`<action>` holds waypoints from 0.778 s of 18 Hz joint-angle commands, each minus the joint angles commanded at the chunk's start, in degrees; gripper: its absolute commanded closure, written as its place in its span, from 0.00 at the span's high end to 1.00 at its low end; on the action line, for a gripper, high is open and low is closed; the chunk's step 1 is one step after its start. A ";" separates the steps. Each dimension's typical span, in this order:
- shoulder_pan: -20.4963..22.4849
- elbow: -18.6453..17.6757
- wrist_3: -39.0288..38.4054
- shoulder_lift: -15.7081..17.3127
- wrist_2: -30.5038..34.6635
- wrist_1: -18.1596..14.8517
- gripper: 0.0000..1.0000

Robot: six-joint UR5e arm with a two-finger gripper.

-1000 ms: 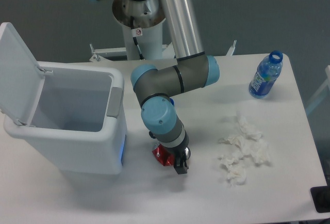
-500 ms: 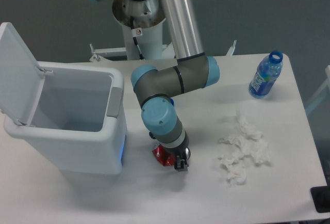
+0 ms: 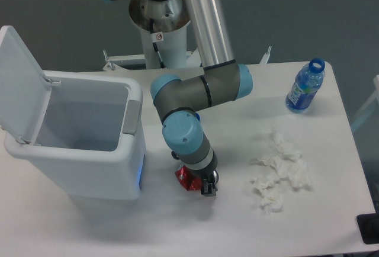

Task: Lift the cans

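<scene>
Here red can (image 3: 185, 177) directly under end effector (image 3: 200, 185), touching.

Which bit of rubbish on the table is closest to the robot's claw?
The crushed red can, right under the end effector; the tissues and bottle lie farther right.

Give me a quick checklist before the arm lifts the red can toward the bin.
1. Gripper down at the red can: ok.
2. Fingers closed firmly on the can: cannot tell, the wrist hides them.
3. Can off the table: not yet.
4. Bin lid open: ok.
5. Tissues and bottle apart from the can, on the side away from the bin: ok.
</scene>
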 joint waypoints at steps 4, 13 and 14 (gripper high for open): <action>-0.09 0.00 -0.97 0.00 1.06 0.00 0.62; 0.00 0.70 -1.23 0.53 1.23 -0.18 0.56; 0.00 1.05 -1.23 0.53 1.23 -0.26 0.56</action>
